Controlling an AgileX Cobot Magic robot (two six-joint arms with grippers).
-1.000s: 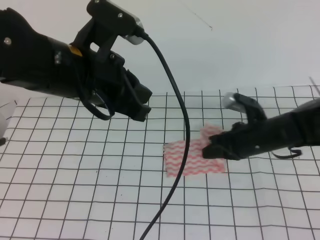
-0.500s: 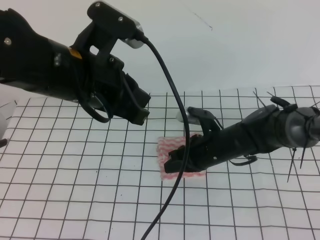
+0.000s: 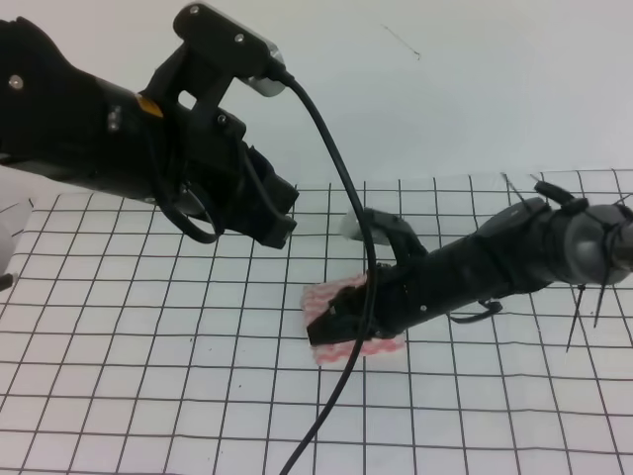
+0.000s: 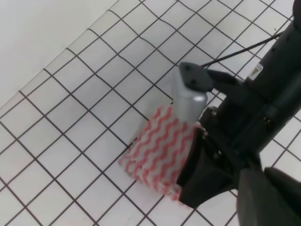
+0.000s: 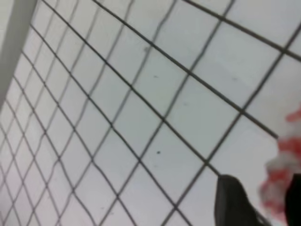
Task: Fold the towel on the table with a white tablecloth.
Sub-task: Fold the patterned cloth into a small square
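Pink-striped towel [image 3: 341, 322] lies doubled over on the gridded tabletop [image 3: 148, 396], its edge pinched in the right tool [image 3: 331, 322]; release and flattening apparently remain.

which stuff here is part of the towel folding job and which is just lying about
Job: towel, right gripper carrying its edge, white tablecloth on the table.
Not in the job: left gripper held above, black cable, white object at left edge.
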